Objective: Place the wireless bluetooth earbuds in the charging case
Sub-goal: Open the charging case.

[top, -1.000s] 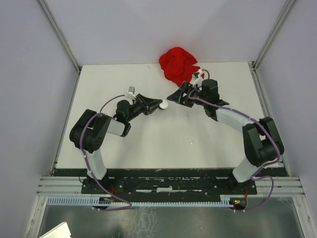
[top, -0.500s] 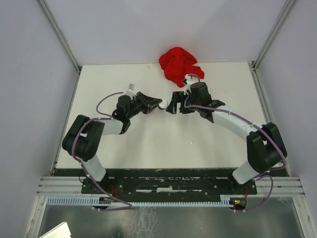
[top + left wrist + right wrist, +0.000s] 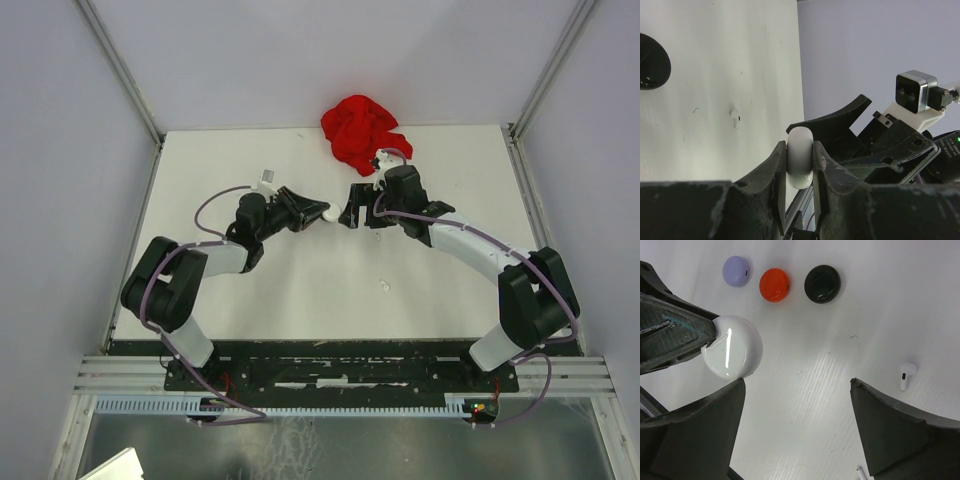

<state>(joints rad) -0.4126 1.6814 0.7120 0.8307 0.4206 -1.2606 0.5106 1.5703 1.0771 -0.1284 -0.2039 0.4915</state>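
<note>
Fingers (image 3: 775, 175) of the left gripper (image 3: 321, 212) clamp a round white case (image 3: 732, 352) by its flat faces. The right gripper (image 3: 797, 385) hangs just beside the case, jaws spread wide, holding nothing. A lilac disc (image 3: 736, 271), a red disc (image 3: 775, 285) and a black disc (image 3: 822, 284) lie in a row near the case. A white earbud (image 3: 906, 374) lies loose on the table (image 3: 250, 300), apart from the case.

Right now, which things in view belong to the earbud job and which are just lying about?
Job: glossy white round plastic case, clamped in the left pincer; small white stemmed plastic earbud on the table; open right pincer beside the case.
Lying about: crumpled red cloth; lilac round plastic disc; red round plastic disc; black round plastic disc.
</note>
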